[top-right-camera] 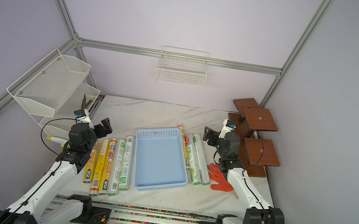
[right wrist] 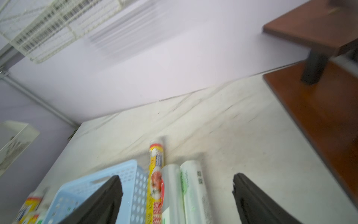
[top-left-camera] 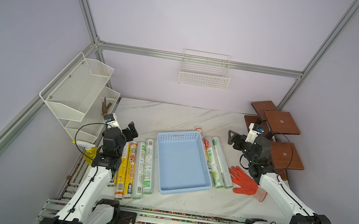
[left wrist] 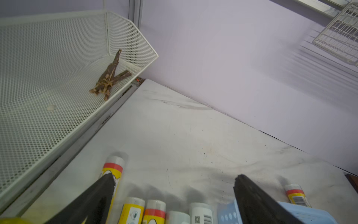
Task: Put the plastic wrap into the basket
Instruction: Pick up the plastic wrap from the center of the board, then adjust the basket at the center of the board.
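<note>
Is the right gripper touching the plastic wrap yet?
Apart. Right wrist view: jaws of the right gripper flank the plastic wrap, basket and bare table showing between.

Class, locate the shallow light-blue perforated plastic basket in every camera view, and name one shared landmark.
In a top view: basket, just below centre.
In a top view: below centre too.
Left wrist: only one corner.
Right wrist: its perforated end wall.
Landmark: the yellow plastic-wrap roll alongside it.

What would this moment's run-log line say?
light-blue perforated plastic basket: empty; slim cylindrical plastic wrap rolls: lying outside, both sides; left gripper: open; right gripper: open
</note>
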